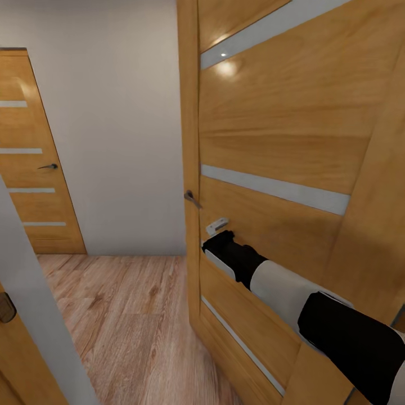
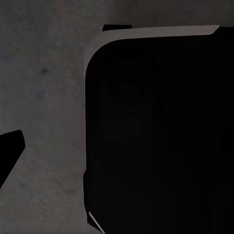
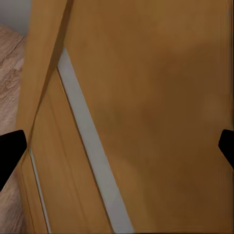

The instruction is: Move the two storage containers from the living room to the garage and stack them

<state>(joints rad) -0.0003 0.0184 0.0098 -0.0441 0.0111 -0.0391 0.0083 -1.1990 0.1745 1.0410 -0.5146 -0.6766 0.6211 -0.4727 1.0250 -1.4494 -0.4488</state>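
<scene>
The two storage containers are out of view. My right arm [image 1: 281,287] reaches forward against an open wooden door [image 1: 270,140] with pale horizontal strips. My right gripper [image 3: 117,146] faces that door panel up close; its two dark fingertips [image 3: 9,151] sit wide apart with nothing between them. In the left wrist view, my left gripper [image 2: 117,146] hangs over a dark grey surface [image 2: 44,97]. One of its fingertips [image 2: 9,148] shows at the frame's edge, and a black rounded part of the robot [image 2: 161,136] lies in front of it.
The open door's handle [image 1: 192,198] juts out at mid height. A second, closed wooden door [image 1: 34,169] stands at the left in a white wall [image 1: 118,112]. Light wood plank flooring [image 1: 129,315] runs ahead. A grey frame edge [image 1: 39,326] crosses the lower left.
</scene>
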